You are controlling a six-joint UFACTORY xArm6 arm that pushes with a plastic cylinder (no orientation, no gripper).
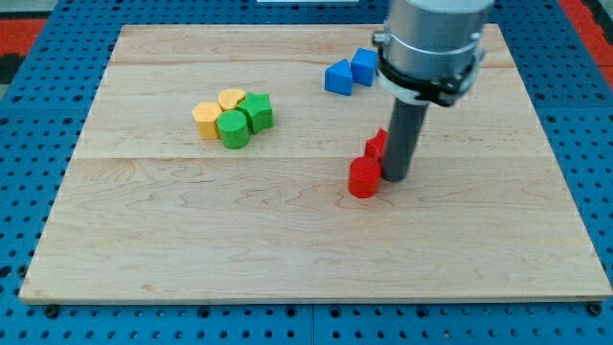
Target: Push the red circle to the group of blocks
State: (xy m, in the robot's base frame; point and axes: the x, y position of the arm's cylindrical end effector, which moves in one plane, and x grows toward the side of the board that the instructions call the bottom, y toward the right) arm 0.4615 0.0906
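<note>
The red circle [363, 178] lies on the wooden board, right of the middle. My tip [397, 178] rests on the board just at its right side, touching or nearly touching it. A second red block [376, 145] sits right behind, partly hidden by the rod; its shape is unclear. The group of blocks lies at the view's upper left: a yellow hexagon [206, 120], a yellow heart [231, 99], a green circle [233, 129] and a green block [258, 111], all packed together.
A blue triangle [337, 77] and a blue cube [364, 66] sit together near the view's top, left of the arm's grey body [429, 43]. The wooden board [192, 240] lies on a blue pegboard surface.
</note>
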